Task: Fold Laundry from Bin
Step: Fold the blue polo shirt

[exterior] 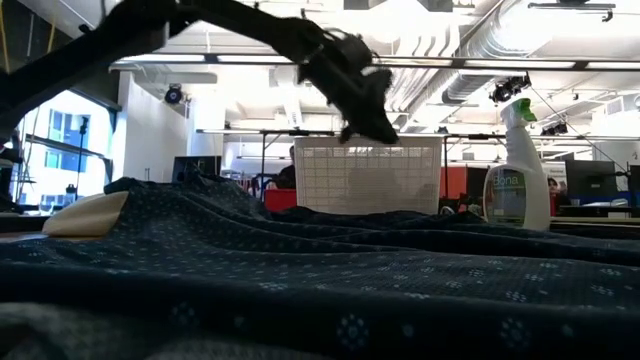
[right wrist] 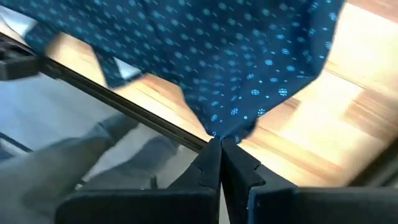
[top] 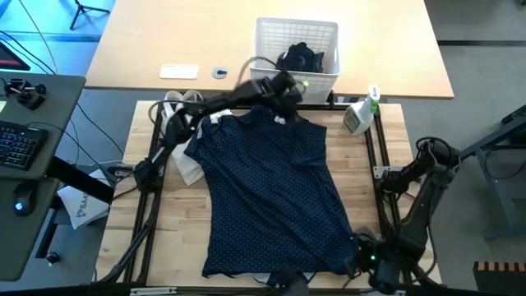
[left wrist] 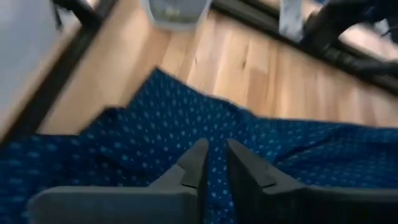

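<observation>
The right arm's end effector (right wrist: 221,144), two dark fingers pressed together, pinches a pointed corner of the navy cotton shirt with tiny white dots (right wrist: 205,56). From that pinched corner the fabric fans out wide, its hem hanging loose on either side. Under the shirt lies the pale wooden plank worktop (right wrist: 311,130), bare beside the pinched corner. A dark metal frame rail (right wrist: 124,107) runs along the worktop's edge, just beside the end effector, and beyond the rail shows grey floor (right wrist: 50,124).
</observation>
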